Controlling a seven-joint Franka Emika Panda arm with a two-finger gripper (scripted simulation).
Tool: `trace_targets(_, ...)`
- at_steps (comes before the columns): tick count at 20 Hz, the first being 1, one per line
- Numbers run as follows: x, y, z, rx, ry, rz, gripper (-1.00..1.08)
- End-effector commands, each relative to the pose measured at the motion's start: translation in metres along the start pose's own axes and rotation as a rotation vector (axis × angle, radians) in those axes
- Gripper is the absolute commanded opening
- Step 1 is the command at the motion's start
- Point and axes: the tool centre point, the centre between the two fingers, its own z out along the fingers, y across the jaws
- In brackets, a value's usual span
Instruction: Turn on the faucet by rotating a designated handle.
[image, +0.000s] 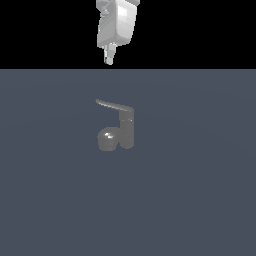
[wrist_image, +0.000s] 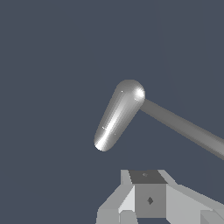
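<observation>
Plain grey floor, black backdrop; faucet (image: 122, 132) untouched, handle (image: 114, 105) free; gripper (image: 109, 57) high above, well apart, fingers look narrow; approach, contact, rotation all left

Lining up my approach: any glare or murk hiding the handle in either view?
Exterior view: flat and dim, the handle barely stands out against the floor, and the faucet has one small highlight. Wrist view: sharper, bright glare streaks, edges clear; gripper partly cropped.

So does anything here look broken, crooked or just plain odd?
Nothing stands out. The faucet stands upright on the floor, its handle intact, and the gripper hangs above it, touching nothing.
</observation>
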Motion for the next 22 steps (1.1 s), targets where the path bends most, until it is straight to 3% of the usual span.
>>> trace_targets(1,0.004,-0.012,0.016,-0.002,0.013,0.072,-1.0)
trace_targets(13,0.024,-0.057,0.092,0.003,0.109,0.384,-1.0)
trace_targets(22,0.031,-0.074,0.125,0.021,0.168,0.513,-1.0)
